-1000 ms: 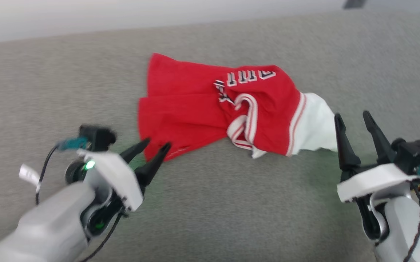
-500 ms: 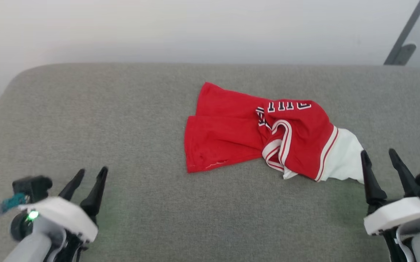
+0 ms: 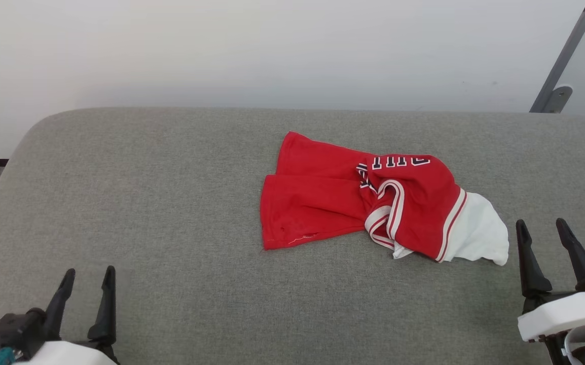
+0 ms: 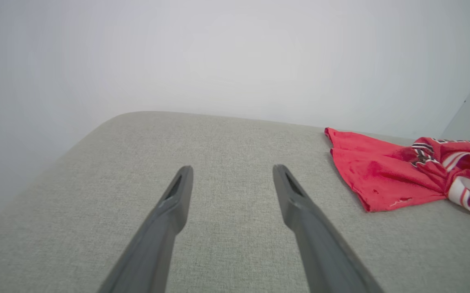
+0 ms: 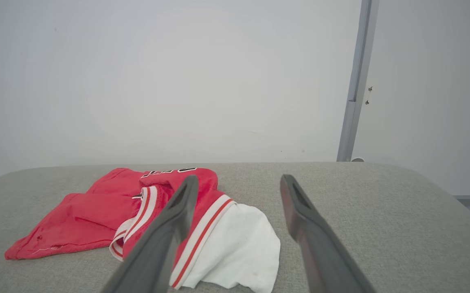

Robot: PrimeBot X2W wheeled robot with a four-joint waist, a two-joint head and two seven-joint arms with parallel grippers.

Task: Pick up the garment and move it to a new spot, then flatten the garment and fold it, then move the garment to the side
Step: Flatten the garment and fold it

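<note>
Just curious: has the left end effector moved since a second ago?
Yes. The left end effector pulled away from the garment, back toward the robot and to its left.

Bare lab-like test room: grey upholstered surface (image 3: 171, 213), blank white wall (image 3: 221, 50), grey metal post (image 3: 567, 50).

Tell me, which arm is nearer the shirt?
The right arm, its jaws beside the white sleeve of the garment; the left arm sits far off across the cushion.

The crumpled red fabric jersey with white-striped trim (image 3: 318, 203) bears black, white-outlined block letters (image 3: 400, 161); they lie upside down, partly folded under. No whole word reads.
</note>
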